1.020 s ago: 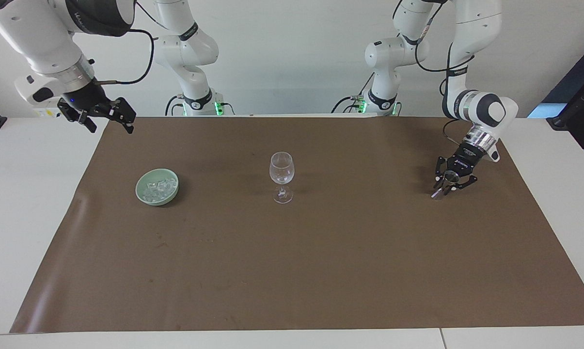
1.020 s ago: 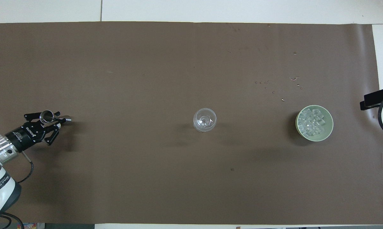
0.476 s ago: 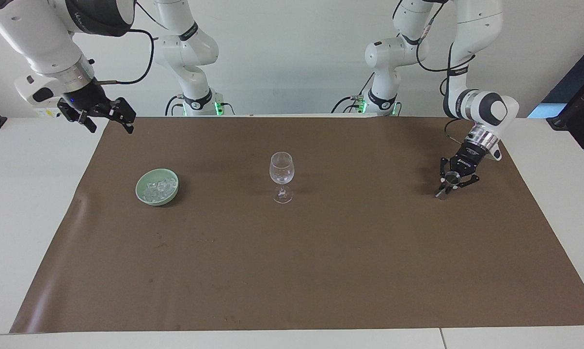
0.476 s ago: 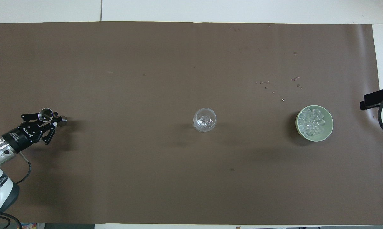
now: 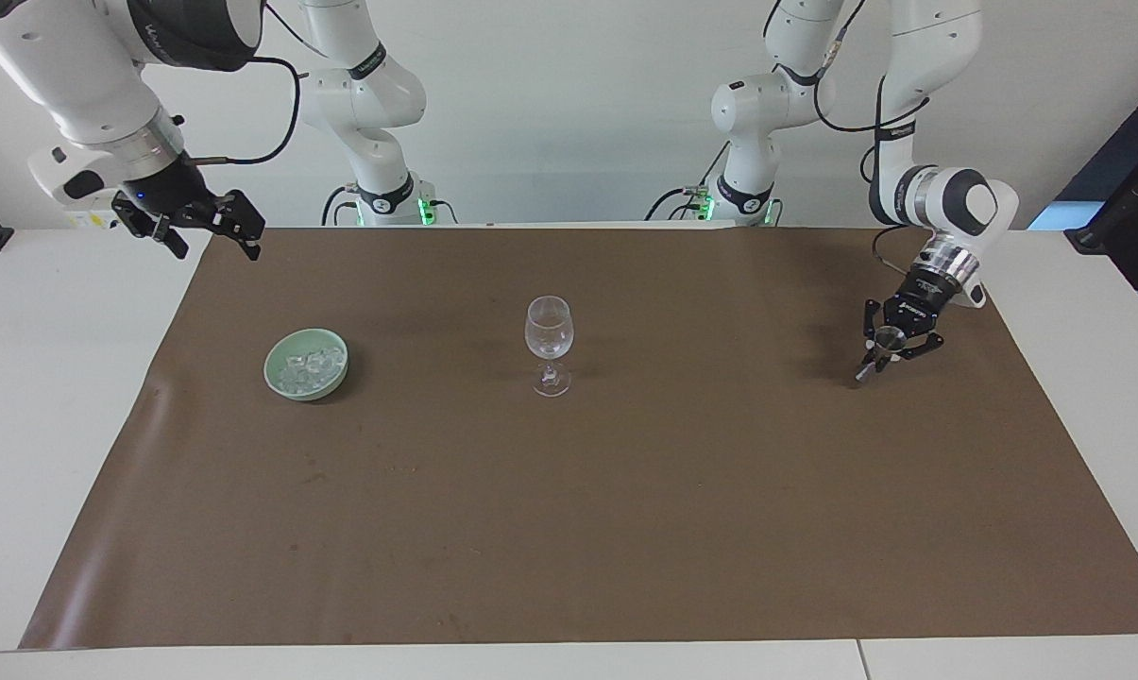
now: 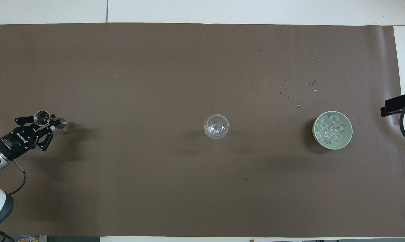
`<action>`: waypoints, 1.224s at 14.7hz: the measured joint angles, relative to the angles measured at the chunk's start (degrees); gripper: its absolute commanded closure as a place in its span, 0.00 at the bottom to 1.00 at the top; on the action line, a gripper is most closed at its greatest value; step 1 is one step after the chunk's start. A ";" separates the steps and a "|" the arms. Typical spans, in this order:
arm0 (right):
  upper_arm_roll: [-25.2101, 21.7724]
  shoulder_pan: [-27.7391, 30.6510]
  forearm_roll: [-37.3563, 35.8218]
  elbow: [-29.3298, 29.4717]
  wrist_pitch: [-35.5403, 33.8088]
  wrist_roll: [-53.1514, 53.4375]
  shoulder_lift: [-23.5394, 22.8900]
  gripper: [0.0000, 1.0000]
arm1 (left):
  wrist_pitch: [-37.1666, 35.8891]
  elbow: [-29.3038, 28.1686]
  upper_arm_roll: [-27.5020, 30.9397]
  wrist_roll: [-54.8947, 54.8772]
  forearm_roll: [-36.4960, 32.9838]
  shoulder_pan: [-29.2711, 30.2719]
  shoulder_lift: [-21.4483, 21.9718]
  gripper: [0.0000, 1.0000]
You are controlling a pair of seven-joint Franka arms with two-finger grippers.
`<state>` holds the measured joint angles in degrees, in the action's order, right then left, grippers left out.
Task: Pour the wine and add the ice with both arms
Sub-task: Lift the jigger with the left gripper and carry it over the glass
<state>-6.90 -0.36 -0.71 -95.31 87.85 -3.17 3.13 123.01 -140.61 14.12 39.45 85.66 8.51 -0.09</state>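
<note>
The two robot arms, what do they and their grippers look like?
Both arms are white, rounded jointed segments with black bands at the joints, loose black cables and green lights at the bases. Each wrist ends in a silver ring. The left gripper and right gripper are black two-finger linkage hands; small white lettering marks the left one's body.

Only wine glass [image 5: 550, 346] and bowl [image 5: 306, 364] interrupt the mat [image 5: 569, 519] — well apart.

You have a white tabletop [image 5: 77, 397] covered almost edge to edge by a brown mat [image 5: 625, 510]. On the mat, a clear stemmed glass [image 5: 549, 345] stands upright near the centre. In the facing view, a pale green bowl [image 5: 276, 380] sits at its 9 o'clock, well apart, holding ice [image 5: 310, 366].
</note>
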 measured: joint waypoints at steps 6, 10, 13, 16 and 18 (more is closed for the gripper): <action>0.00 0.00 0.00 0.00 0.00 0.00 0.00 0.00 | -0.81 -0.13 -0.35 3.01 0.01 -4.48 7.66 1.00; 0.00 0.00 0.00 0.00 0.00 0.00 0.00 0.00 | -0.60 -0.19 -1.48 7.71 0.01 -10.63 12.19 1.00; 0.00 0.00 0.00 0.00 0.00 0.00 0.00 0.00 | 6.94 -0.20 -9.28 14.32 0.01 -12.88 15.10 1.00; 0.00 0.00 0.00 0.00 0.00 0.00 0.00 0.00 | 17.04 0.31 -20.92 23.65 0.01 -13.70 16.55 1.00; 0.00 0.00 0.00 0.00 0.00 0.00 0.00 0.00 | 22.14 1.33 -27.62 29.61 0.02 -13.97 16.76 1.00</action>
<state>-6.90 -0.36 -0.71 -95.31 87.85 -3.17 3.13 145.16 -139.28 -13.50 69.06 85.68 -5.46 16.66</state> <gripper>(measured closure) 0.000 0.784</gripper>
